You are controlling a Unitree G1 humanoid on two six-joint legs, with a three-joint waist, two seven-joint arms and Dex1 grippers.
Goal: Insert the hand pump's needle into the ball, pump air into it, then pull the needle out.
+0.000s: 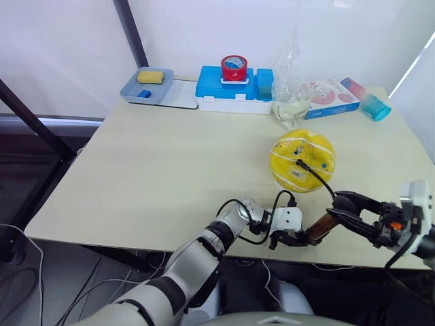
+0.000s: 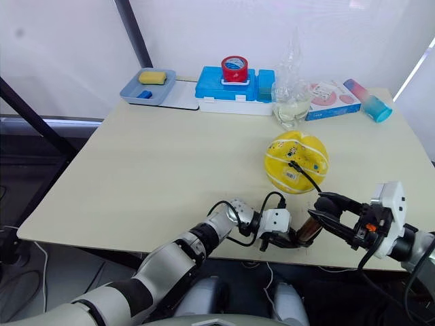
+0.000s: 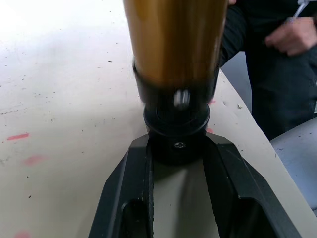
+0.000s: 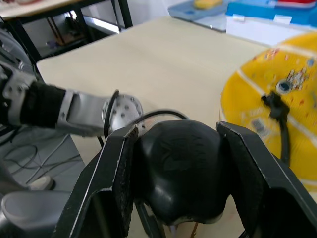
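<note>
The left gripper is clamped on the hand pump's base cap, the right gripper on its handle; the hose is plugged into the ball on the bench. Pumping is judged underway; a handle stroke is needed next.

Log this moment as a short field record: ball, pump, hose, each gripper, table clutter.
ball: yellow ball, on the table toward its right side, hose end plugged into its top
hand pump: bronze hand pump held at a slant near the table's front edge, gripped at both ends
hose: thin black hose runs from the pump up to the ball
left gripper: left gripper clamped on the pump's black base cap
right gripper: right gripper closed around the pump's black handle
clutter: red tape roll on a blue box, grey tray, clear bag at the far edge
</note>
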